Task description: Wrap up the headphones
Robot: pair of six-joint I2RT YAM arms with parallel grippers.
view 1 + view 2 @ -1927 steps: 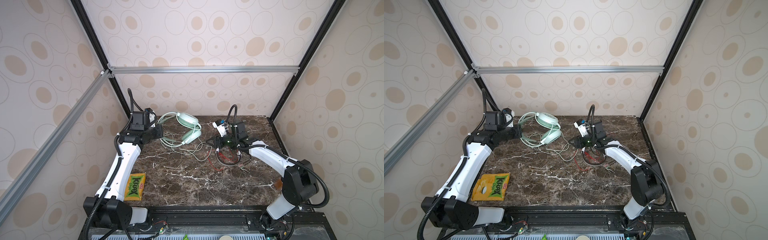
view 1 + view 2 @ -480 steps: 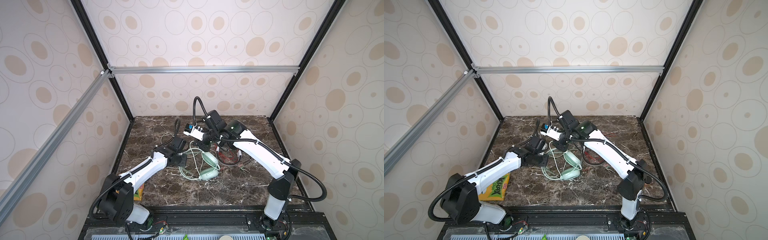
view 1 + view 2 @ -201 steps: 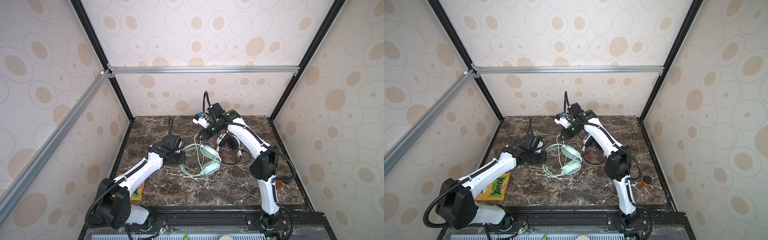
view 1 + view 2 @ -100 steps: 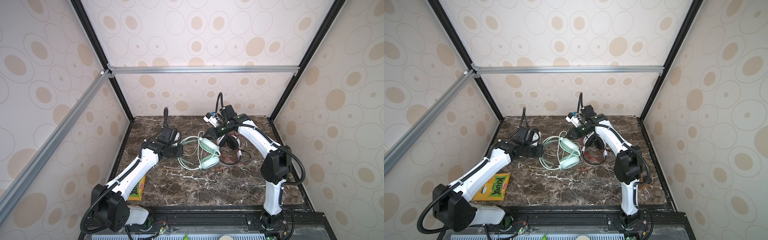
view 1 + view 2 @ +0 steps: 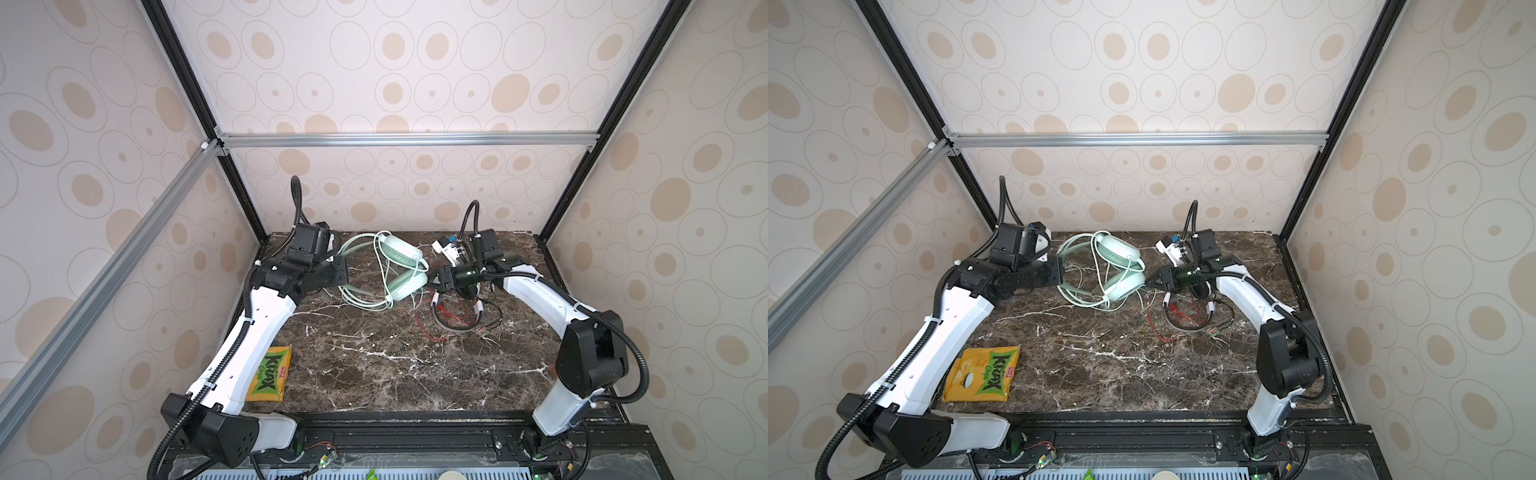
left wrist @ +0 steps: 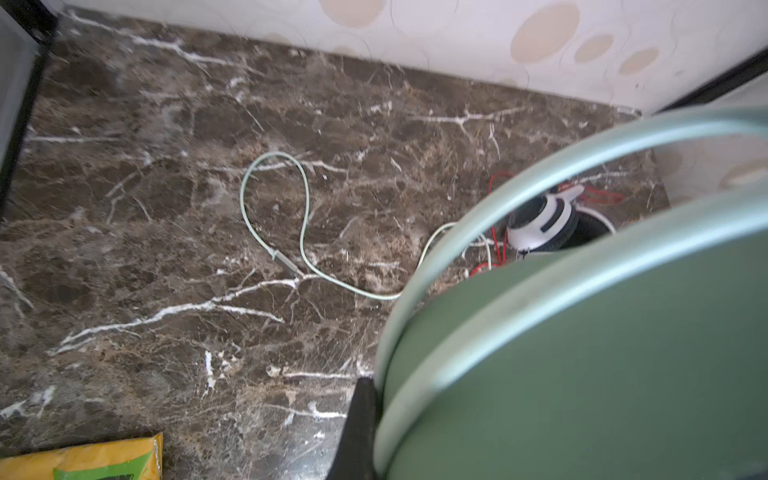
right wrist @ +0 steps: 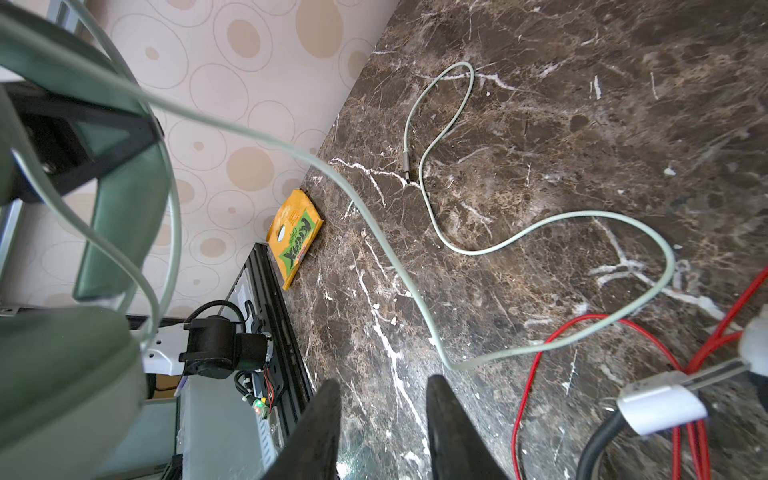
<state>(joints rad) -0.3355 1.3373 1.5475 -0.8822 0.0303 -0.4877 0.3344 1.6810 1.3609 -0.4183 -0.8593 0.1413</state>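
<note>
Your left gripper clamps the green headphones by the band; your right gripper stands partly spread, empty, just right of them.

The left arm and right arm stretch toward the back, both bent inward, facing each other. The left gripper is clamped tight; the right gripper has its fingers parted.

The only print that can be read is on the yellow chips bag, which lies flat on the table by the left arm's base. In both top views, big slanted black capitals on a jagged green splash spell "KRAX", with a smaller "Chips" beside them. A small red patch near the bag's edge carries print too fine to read.
</note>
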